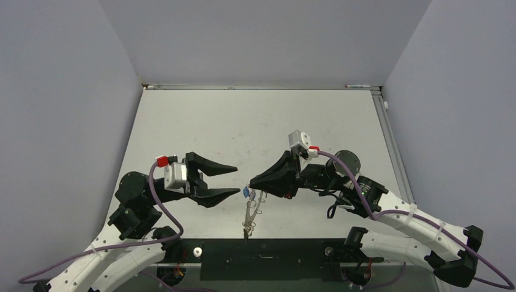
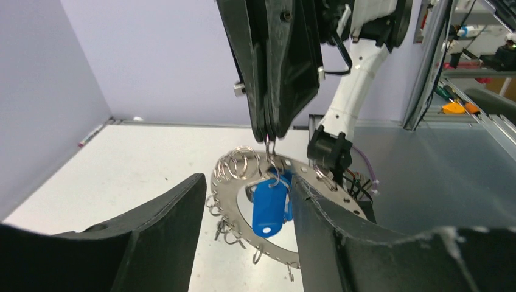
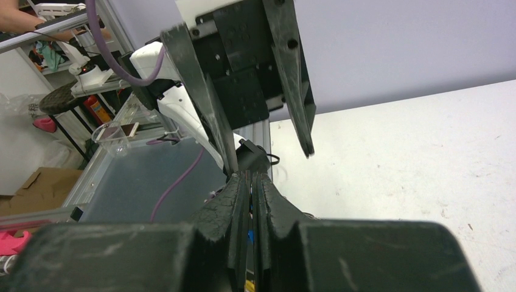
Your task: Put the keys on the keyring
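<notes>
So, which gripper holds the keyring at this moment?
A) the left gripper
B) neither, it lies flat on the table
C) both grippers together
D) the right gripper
D: the right gripper is pinched shut on the top edge of the keyring, which hangs below it, while the left gripper stands open with nothing clamped between its fingers.

Right part of the keyring [image 2: 226, 205] behind the left gripper [image 2: 249, 182]; keys [image 1: 248, 212] too small for a count
</notes>
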